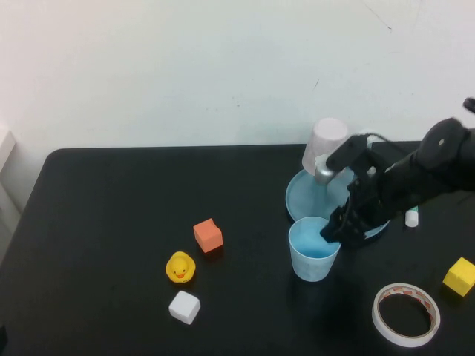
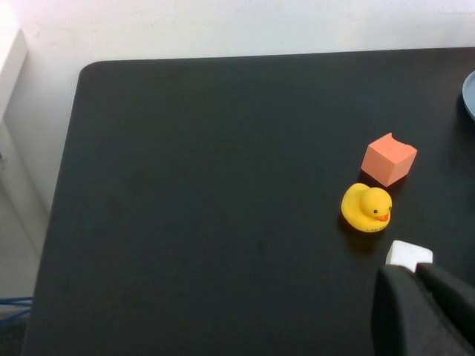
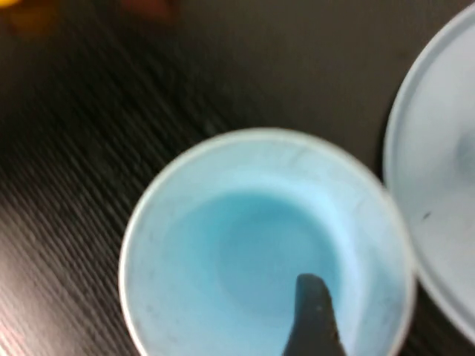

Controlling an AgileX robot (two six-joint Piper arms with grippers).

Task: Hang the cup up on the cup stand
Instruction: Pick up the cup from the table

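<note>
White wall behind, black table point(image 1: 111, 245) in front. The cup stand point(image 1: 304, 194) sits toward the right rear, a pale pink cup point(image 1: 324, 142) upturned on one of its pegs. Just in front of the dish, touching or nearly so, the light blue cup point(image 1: 313, 250) stands upright, mouth up. The right pincer point(image 1: 335, 228) hovers at its rim on the stand side, fingers spread, one fingertip point(image 3: 315, 311) dipped inside the wall. My call: squeeze that wall between both fingers, square and firm, then lift and flip the cup over a free peg. The left pincer point(image 2: 423, 304) waits closed above the table's front-left corner. Then tape roll point(image 1: 406, 314), orange block point(image 1: 208, 235), rubber duck point(image 1: 180, 268), white cube point(image 1: 184, 307). The arm hides the free pegs, and the outer finger is unseen.
</note>
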